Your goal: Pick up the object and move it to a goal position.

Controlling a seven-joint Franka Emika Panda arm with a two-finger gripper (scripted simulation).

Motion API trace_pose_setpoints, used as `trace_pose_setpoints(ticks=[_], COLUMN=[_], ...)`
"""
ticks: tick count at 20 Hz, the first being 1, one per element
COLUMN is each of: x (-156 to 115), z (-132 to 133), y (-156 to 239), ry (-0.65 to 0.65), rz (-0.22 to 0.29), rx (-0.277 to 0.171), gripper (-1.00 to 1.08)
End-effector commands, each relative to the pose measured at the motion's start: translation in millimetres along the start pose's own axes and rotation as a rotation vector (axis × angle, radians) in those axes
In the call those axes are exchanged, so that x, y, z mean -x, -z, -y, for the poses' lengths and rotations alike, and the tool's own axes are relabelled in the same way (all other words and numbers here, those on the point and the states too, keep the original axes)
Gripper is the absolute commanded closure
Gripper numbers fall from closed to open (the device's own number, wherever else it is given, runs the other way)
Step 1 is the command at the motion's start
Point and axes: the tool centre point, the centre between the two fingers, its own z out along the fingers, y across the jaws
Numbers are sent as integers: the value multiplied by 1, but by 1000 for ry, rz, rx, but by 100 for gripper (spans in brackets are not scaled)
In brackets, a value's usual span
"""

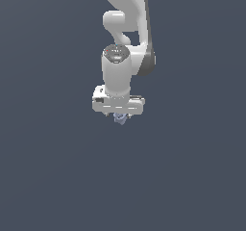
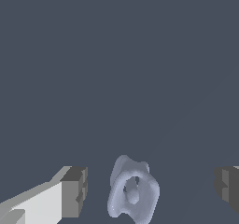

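One gripper (image 1: 120, 115), fingers (image 2: 73, 192) spread wide. Held nothing. Small lavender lump (image 2: 133, 190) between the pads, touching neither.

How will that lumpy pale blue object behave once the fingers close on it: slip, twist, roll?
The object is lumpy with a hole through it, so flat pads would likely meet curved bumps and it may twist or shift. It looks rigid, probably light given how small it is under the gripper. Rolling far seems unlikely.
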Motion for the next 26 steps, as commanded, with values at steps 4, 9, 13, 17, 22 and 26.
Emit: trace_pose_setpoints(ticks=[4, 9, 13, 17, 22, 26], x=[26, 52, 67, 76, 78, 79], z=[2, 2, 1, 1, 1, 1], y=[-24, -45, -55, -61, -63, -67], ry=[-114, -221, -282, -318, -325, -325], rz=[6, 12, 15, 17, 18, 18], rx=[-7, -11, -12, -12, -12, -12], gripper=[-92, -92, -92, -92, -92, -92])
